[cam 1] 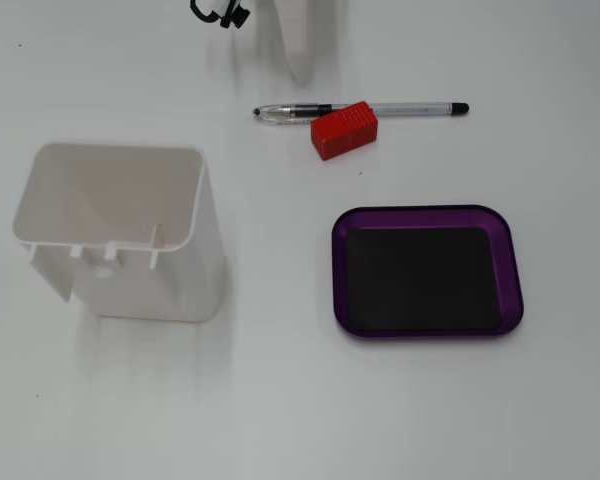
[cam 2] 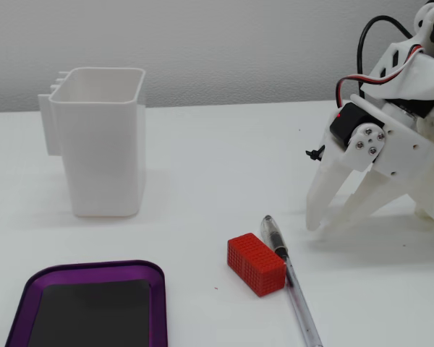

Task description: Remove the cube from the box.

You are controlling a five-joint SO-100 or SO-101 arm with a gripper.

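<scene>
I'm seeing the ribbed red cube lying outside the glossy purple box, touching a clear pen, white tool hanging spread, empty.

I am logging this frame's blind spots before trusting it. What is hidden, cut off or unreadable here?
- Arm: in a fixed view only the gripper tip enters at the top edge; in a fixed view the right edge crops the arm behind the gripper.
- White container: its walls hide the interior bottom.
- Box: bottom edge cuts off its near part.
- Pen: the back end runs off the bottom edge, and the cube hides part of the barrel.
</scene>
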